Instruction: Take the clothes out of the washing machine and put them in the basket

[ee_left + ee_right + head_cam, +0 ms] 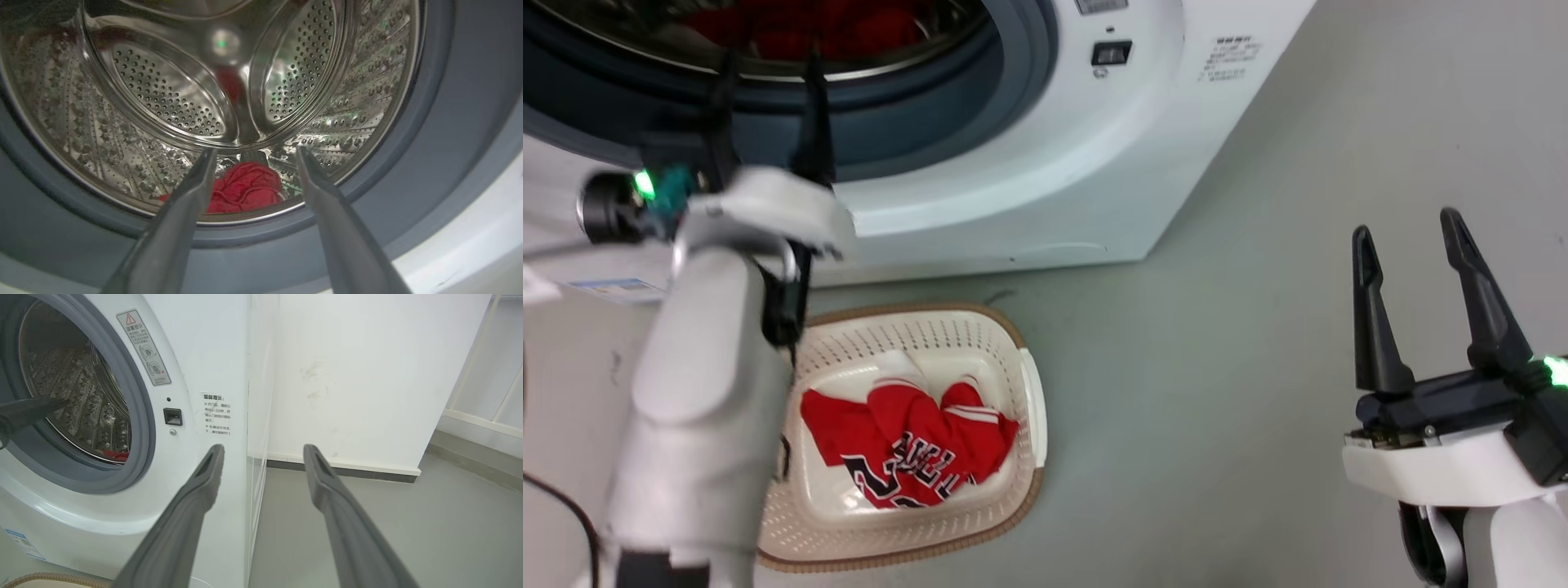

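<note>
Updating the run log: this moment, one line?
left gripper open at drum mouth | red garment in drum | jersey in basket | right gripper open, empty

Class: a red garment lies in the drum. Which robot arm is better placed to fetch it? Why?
Left. The open left gripper points into the perforated steel drum at the crumpled red garment; the right gripper hangs over grey floor.

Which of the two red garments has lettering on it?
The jersey lying in the basket, with black-and-white lettering across it. The other red garment, down inside the washing machine, shows plain red.
</note>
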Controlling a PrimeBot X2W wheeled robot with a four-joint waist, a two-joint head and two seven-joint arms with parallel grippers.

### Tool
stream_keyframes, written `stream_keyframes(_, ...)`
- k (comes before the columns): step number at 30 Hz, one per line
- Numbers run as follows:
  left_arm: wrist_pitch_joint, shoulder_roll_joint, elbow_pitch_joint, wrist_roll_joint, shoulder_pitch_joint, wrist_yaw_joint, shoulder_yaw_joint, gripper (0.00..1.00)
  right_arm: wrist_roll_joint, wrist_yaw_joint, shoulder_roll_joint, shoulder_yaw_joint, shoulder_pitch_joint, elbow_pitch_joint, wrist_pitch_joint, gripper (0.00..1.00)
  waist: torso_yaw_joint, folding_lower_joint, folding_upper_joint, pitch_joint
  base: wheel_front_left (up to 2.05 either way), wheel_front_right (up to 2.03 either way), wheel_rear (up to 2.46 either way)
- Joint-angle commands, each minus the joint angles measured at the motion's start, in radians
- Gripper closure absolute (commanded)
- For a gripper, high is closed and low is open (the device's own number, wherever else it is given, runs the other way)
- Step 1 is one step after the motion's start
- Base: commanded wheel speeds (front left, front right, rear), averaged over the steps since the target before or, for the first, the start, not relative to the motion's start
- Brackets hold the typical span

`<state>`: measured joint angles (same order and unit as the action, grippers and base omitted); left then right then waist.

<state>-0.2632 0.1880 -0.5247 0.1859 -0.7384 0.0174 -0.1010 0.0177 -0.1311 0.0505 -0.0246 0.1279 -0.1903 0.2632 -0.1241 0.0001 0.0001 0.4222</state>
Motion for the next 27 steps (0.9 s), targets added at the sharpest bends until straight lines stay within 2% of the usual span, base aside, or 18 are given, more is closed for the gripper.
stream_keyframes(1,-0.002,0.01,-0.041,-0.009,-0.048,0.009,-0.006,0.0,0.005,0.001,-0.001,-0.005,0.022,-0.005,0.002,0.0,-0.035,-0.0001,-0.0001,0.064,0.0,0.0,0.0)
stream_keyframes(9,0.021,0.066,-0.289,-0.056,-0.376,0.043,-0.047,0.0,0.033,0.001,-0.001,-0.025,0.079,-0.028,0.002,0.0,-0.095,-0.0001,-0.0001,0.193,0.0,0.0,0.0)
stream_keyframes(16,0.102,0.126,-0.449,-0.092,-0.607,0.054,-0.076,0.0,0.065,0.001,-0.001,-0.041,0.124,-0.058,0.002,0.0,-0.15,-0.0001,-0.0001,0.291,0.0,0.0,0.0)
stream_keyframes(20,0.183,0.171,-0.516,-0.145,-0.728,0.073,-0.135,0.0,0.086,0.001,-0.001,-0.039,0.138,-0.079,0.002,0.0,-0.168,-0.0001,-0.0001,0.338,0.0,0.0,0.0)
stream_keyframes(27,0.399,0.226,-0.624,-0.185,-0.909,0.106,-0.22,0.0,0.109,0.001,-0.001,-0.042,0.151,-0.088,0.002,0.0,-0.187,-0.0001,-0.0001,0.385,0.0,0.0,0.0)
